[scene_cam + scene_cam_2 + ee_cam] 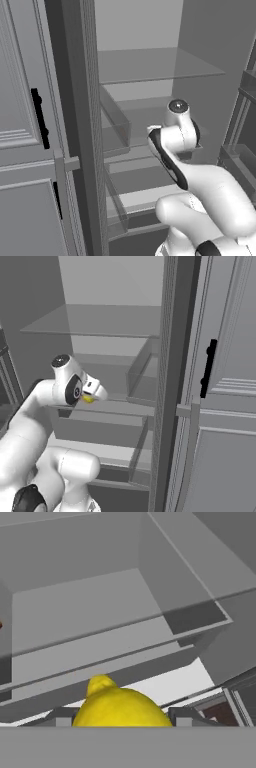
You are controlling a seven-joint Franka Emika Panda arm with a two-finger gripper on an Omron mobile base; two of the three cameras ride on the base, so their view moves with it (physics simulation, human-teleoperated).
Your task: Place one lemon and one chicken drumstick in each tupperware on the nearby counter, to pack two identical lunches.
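Yellow and bumpy-skinned, one lemon (pixel 120 707) sits right between the gripper's (pixel 89 398) two dark finger tips, nub end pointing away from the hand. Jaws are about half open and closed on it, so it's held. From the right base view you only catch a sliver of that yellow under the white hand.

Just the one lemon as far as I can see.

Arm's folded up pretty tight: elbow low, forearm coming up and the wrist turned so the hand points into the open fridge (pixel 150 65), level with the middle shelves.

Inside, everything's grey and boxy. One clear glass shelf (pixel 155 64) up top, and I count two see-through drawers (pixel 116 131) stacked below it, thin smooth walls, square corners. In the hand view the lemon hangs in front of the nearer drawer's rim.

Beside the fridge there's a grey panelled cabinet door (pixel 230 406) with a black handle (pixel 208 368), matte finish.
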